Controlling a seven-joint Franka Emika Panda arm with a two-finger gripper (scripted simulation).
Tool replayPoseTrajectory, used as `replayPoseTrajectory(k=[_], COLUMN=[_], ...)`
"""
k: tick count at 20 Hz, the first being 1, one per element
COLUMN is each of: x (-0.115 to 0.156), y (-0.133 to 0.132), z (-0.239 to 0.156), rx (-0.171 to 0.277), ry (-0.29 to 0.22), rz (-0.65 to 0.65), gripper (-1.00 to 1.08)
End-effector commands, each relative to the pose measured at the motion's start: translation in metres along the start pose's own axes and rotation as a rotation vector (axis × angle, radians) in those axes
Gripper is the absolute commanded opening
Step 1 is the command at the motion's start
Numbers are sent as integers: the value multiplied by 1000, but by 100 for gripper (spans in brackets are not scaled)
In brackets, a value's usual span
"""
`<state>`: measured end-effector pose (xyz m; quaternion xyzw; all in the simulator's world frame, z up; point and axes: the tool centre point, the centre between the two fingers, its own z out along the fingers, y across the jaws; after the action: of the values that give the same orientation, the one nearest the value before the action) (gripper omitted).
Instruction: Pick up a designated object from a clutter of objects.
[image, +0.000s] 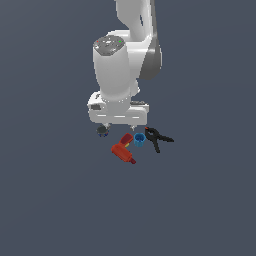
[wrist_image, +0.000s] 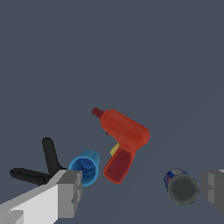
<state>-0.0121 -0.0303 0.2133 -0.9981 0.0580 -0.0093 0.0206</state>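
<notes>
Arm upright, wrist pointing down, gripper (wrist_image: 140, 192) jaws wide apart.

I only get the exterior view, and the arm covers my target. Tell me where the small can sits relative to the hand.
Observer: The can shows between the open hand's fingers, close to one finger, off centre.
Operator: Report its pose.
Observer: Upright; its dark grey top faces the wrist camera, blue band below.
Operator: Check clearance from the red drill.
Observer: The red drill lies apart from the can, a clear gap between them.
</notes>
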Motion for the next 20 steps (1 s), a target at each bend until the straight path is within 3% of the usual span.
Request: replayPoseTrajectory(k=[1, 11, 20], x=[-10, -69, -112], y=[20, 94, 128], z=[23, 100, 135], rx=[-2, -21, -39], ry=[-1, -5, -8], rz=[47, 231, 331], gripper=[100, 100, 100])
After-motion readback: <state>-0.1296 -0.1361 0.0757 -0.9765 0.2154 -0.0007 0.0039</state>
